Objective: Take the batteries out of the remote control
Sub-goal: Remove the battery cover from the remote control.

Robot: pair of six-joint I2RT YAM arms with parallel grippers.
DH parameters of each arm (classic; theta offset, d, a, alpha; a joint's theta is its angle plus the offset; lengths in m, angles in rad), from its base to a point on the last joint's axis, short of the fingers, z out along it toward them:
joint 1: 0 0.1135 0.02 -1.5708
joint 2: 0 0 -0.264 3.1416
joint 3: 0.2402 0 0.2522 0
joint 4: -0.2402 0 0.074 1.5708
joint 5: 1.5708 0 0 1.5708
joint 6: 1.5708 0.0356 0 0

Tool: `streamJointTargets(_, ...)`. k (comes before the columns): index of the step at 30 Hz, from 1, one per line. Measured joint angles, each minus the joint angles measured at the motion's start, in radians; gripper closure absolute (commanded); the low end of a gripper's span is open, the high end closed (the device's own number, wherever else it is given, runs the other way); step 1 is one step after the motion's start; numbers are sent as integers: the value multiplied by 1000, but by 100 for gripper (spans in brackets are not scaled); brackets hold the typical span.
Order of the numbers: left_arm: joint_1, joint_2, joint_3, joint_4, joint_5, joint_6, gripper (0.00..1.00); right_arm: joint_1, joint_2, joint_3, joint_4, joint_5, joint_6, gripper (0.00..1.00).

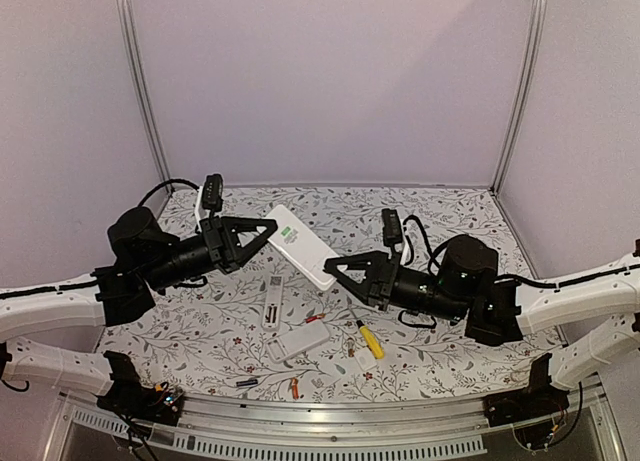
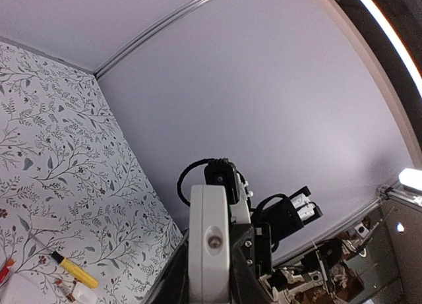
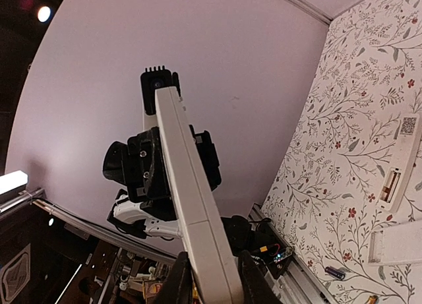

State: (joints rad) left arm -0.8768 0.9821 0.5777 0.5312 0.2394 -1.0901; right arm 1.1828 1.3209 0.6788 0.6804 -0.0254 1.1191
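Note:
A long white remote control hangs above the table, held at one end. My left gripper is shut on its far-left end, and my right gripper is part open around its near-right end. The left wrist view looks at the remote end-on, between the dark fingers. In the right wrist view its thin edge runs up from between the fingertips. Loose batteries lie on the table: a red one, a dark one and an orange one. The dark blue battery lies near the front rail.
A narrow white remote with an open compartment and a second white remote lie on the floral table. A yellow-handled screwdriver and a small white cover plate lie beside them. Walls enclose three sides.

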Motion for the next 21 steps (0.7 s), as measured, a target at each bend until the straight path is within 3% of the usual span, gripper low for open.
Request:
streamJointTargets(5, 0, 8, 0, -2, 17, -4, 100, 0, -5, -15, 14, -9, 6, 78)
streamJointTargets(11, 9, 8, 4, -7, 35, -22, 98, -2, -6, -16, 35, -31, -32, 92)
streamJointTargets(15, 12, 3, 9, -11, 42, -23, 79, -13, -6, -9, 41, -60, -61, 99)
streamJointTargets(19, 17, 9, 10, -37, 62, -30, 48, -27, -9, -8, 35, -86, -89, 100)
streamJointTargets(21, 21, 17, 10, -48, 77, -27, 44, -39, -10, -8, 20, -98, -98, 100)
